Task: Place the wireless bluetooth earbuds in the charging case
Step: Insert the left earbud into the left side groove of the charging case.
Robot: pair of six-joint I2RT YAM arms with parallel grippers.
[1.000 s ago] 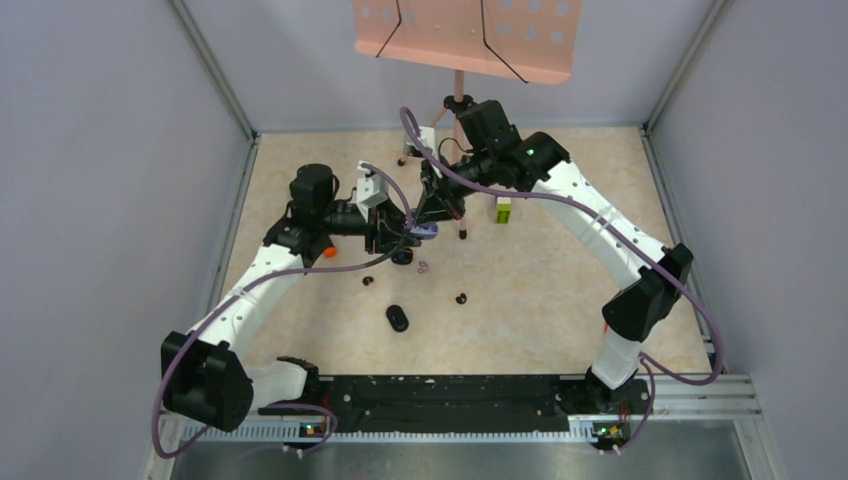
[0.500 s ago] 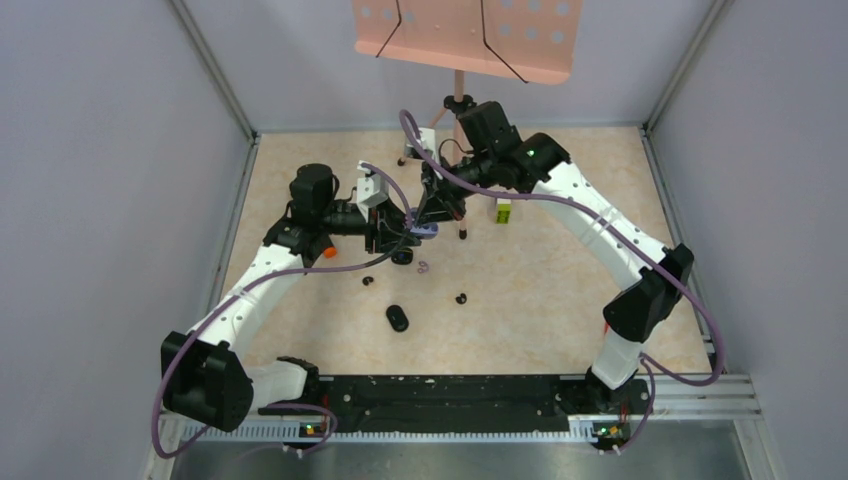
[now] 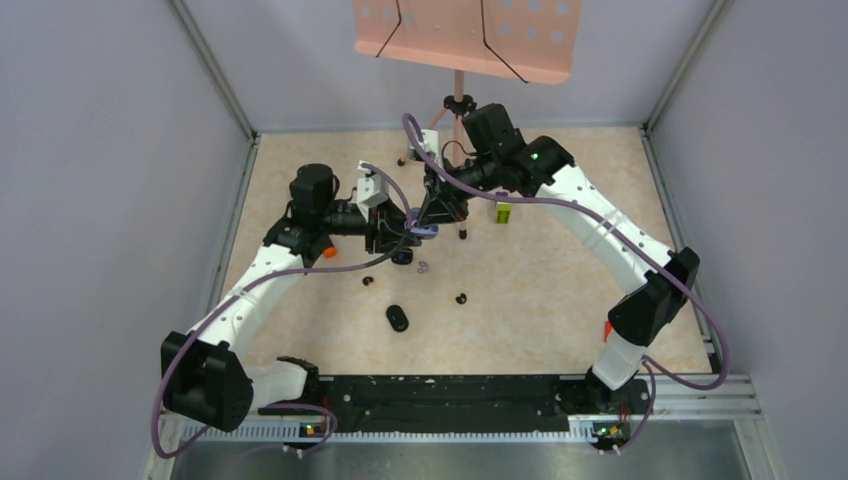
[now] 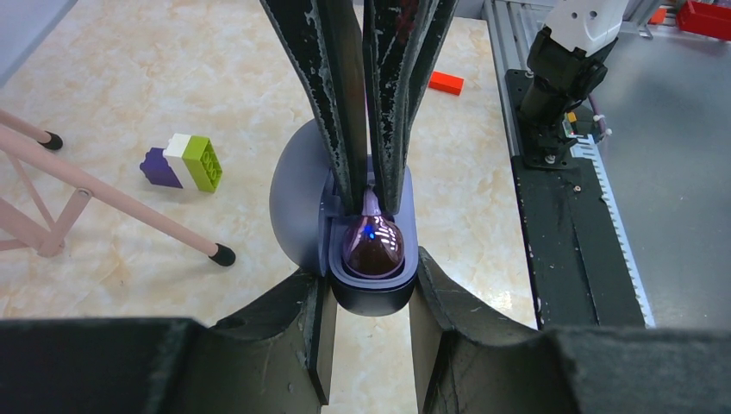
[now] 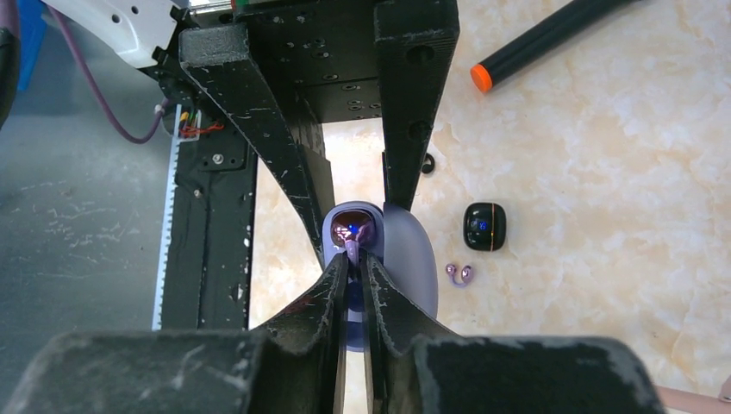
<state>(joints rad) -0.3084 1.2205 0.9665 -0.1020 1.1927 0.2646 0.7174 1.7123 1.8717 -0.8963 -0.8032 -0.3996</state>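
Observation:
My left gripper [image 4: 369, 289] is shut on the lower end of the pale purple charging case [image 4: 371, 297], held above the table with its lid [image 4: 293, 207] swung open. A purple earbud [image 4: 373, 246] sits in the case with a blue light on it. My right gripper [image 5: 352, 259] reaches in from the opposite side, its fingertips [image 4: 349, 185] nearly together on the earbud's thin stem [image 5: 353, 250]. A second purple earbud [image 5: 459, 274] lies loose on the table. Small black earbuds [image 3: 368, 281] [image 3: 461, 298] lie nearer the arm bases.
A black case [image 5: 484, 226] with a blue light lies beside the loose purple earbud. Another black case [image 3: 398, 318] lies nearer the bases. A green-and-purple block [image 4: 183, 162] and pink stand legs [image 4: 112, 198] are behind. An orange-tipped marker [image 5: 534, 43] lies by the left arm.
The right arm's elbow and forearm have shifted slightly to the right, while its fingertips stay at the case. The left arm and case have not moved.

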